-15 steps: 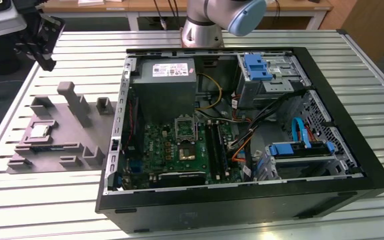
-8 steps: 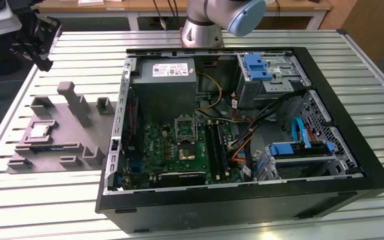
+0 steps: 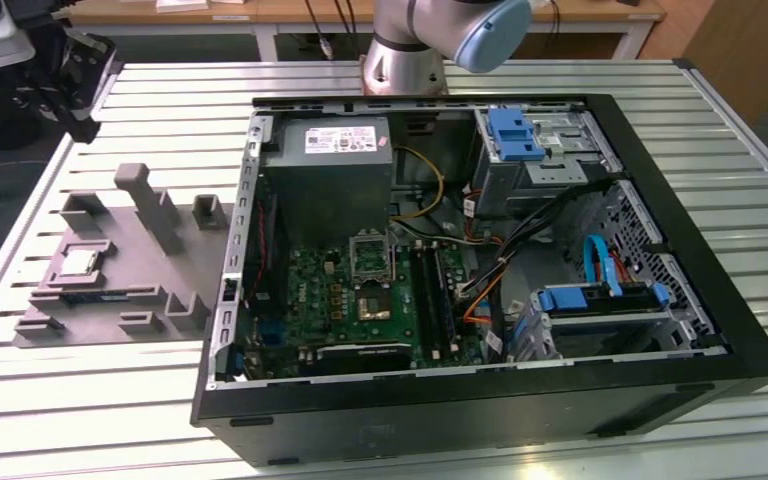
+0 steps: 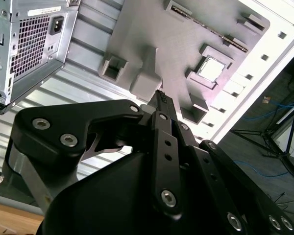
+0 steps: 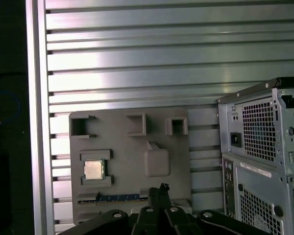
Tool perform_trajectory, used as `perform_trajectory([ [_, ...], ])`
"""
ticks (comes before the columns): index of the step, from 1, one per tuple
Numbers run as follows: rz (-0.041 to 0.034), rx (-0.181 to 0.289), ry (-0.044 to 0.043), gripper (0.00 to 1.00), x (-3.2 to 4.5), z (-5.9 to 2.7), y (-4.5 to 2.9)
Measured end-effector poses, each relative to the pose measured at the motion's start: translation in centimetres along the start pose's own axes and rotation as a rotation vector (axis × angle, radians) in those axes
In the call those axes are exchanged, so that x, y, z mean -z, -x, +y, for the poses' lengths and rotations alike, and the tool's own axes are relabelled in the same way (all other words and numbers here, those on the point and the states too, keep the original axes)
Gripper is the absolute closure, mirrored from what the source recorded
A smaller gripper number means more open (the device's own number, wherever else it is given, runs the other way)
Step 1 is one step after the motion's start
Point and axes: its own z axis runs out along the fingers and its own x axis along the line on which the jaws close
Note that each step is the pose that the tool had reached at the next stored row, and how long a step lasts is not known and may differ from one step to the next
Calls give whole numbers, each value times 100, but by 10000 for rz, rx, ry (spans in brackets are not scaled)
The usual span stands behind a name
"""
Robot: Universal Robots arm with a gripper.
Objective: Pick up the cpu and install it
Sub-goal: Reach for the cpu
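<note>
My pincer (image 5: 160, 189) is closed and empty above the grey tray (image 5: 172, 149); I think it must open and centre squarely over the cpu (image 5: 93, 170).

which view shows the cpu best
The first wrist view: it looks squarely down on the cpu, unobstructed in its tray pocket. In the second wrist view the cpu is slanted; in the exterior view the cpu is small, at the exterior view's left.

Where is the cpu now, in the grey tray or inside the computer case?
In the grey tray. The cpu lies flat in one of its recesses, beside the computer case, not inside it.
</note>
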Motion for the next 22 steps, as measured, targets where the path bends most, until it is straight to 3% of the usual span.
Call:
perform_trajectory([
  [22,0,0,0,89,-7,-10,-122],
])
